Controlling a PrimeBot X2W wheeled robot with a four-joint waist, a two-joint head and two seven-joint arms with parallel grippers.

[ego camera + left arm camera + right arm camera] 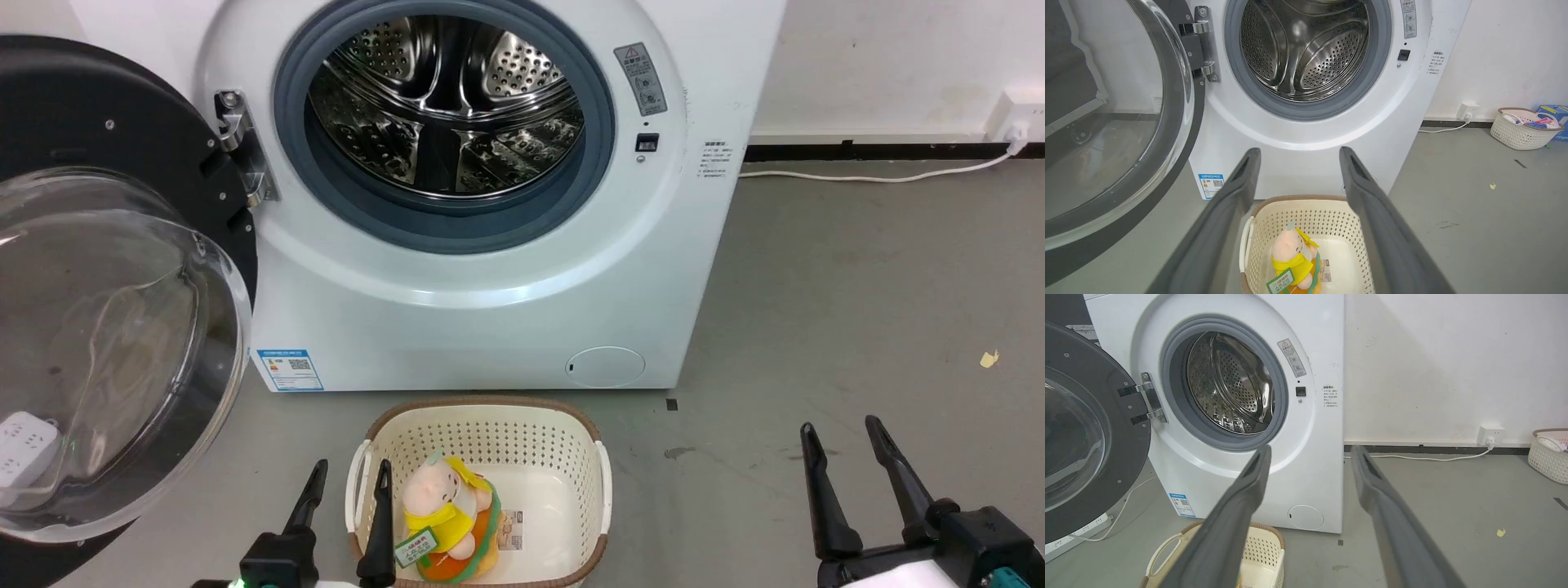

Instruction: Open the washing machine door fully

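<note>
The white washing machine (pixel 506 310) stands ahead with its grey rubber ring and steel drum (pixel 447 106) bare. Its door (pixel 98 327), a black disc with a bulging clear glass bowl, is swung wide to the left on its metal hinge (pixel 241 147). The machine (pixel 1310 122) and door (pixel 1122 134) fill the left wrist view; the right wrist view has the machine (pixel 1306 428) and door (pixel 1090 433) too. My left gripper (pixel 351 475) is open low over the basket edge, holding nothing. My right gripper (pixel 841 433) is open over bare floor at the lower right, well away from the door.
A cream basket (pixel 563 433) holding a plush toy (pixel 447 523) sits on the floor right before the machine. A white power strip (pixel 24 449) lies behind the door glass. A white cable (pixel 865 175) runs along the wall. Another basket (pixel 1523 128) stands far right.
</note>
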